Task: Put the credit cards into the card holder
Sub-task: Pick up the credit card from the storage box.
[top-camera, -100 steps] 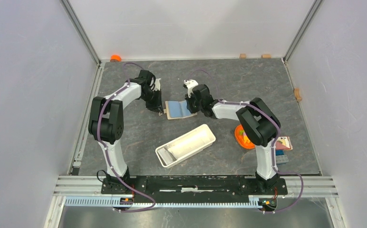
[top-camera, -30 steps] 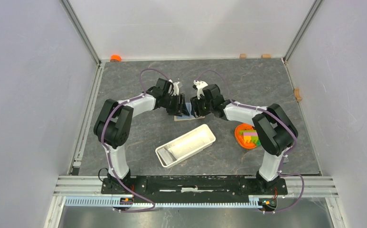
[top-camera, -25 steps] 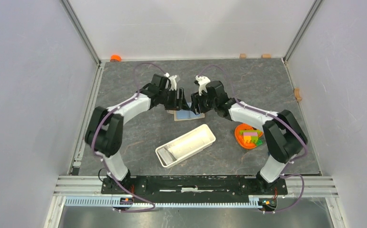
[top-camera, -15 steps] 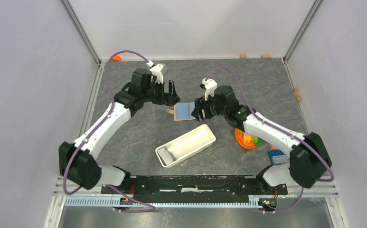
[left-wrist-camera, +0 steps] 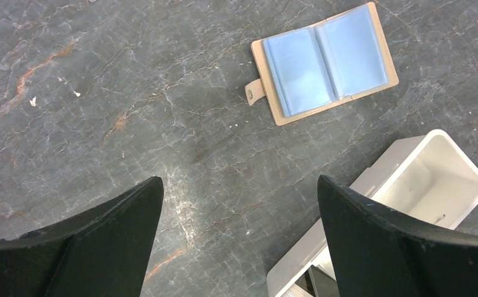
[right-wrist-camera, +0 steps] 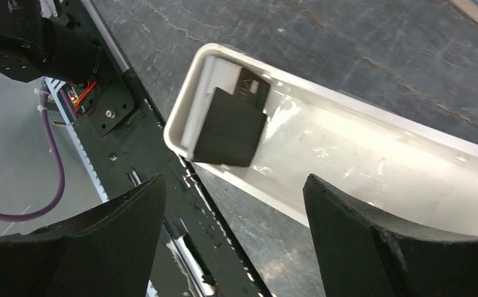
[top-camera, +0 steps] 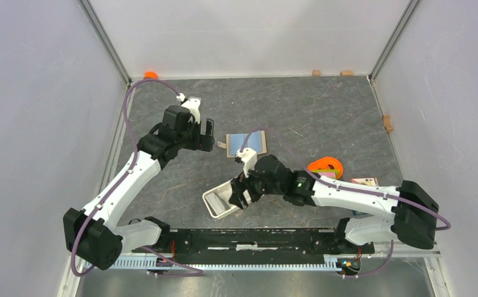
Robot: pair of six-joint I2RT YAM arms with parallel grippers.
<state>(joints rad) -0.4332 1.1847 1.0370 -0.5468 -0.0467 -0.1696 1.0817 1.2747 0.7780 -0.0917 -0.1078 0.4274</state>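
The card holder (top-camera: pixel 247 143) (left-wrist-camera: pixel 323 62) is a tan booklet with blue plastic sleeves, lying open and flat on the grey table. A black credit card (right-wrist-camera: pixel 230 127) leans at the near end of a long white tray (top-camera: pixel 214 204) (right-wrist-camera: pixel 372 124) (left-wrist-camera: pixel 434 179); a second dark edge shows behind it. My right gripper (top-camera: pixel 239 192) (right-wrist-camera: pixel 235 179) hovers open over that end of the tray, holding nothing. My left gripper (top-camera: pixel 208 133) (left-wrist-camera: pixel 239 181) stands wide open and empty above bare table, left of the card holder.
An orange bowl (top-camera: pixel 326 166) with coloured blocks sits right of the tray, with flat coloured pieces (top-camera: pixel 366 183) beyond it. The black base rail (right-wrist-camera: pixel 119 105) runs just beside the tray's near end. Small wooden blocks (top-camera: pixel 316 72) and an orange object (top-camera: pixel 151 75) lie at the back edge.
Both grippers left the card holder, which now lies open and uncovered. The left arm drew back to the left and opened wide. The right arm swung toward the near end of the tray and opened.
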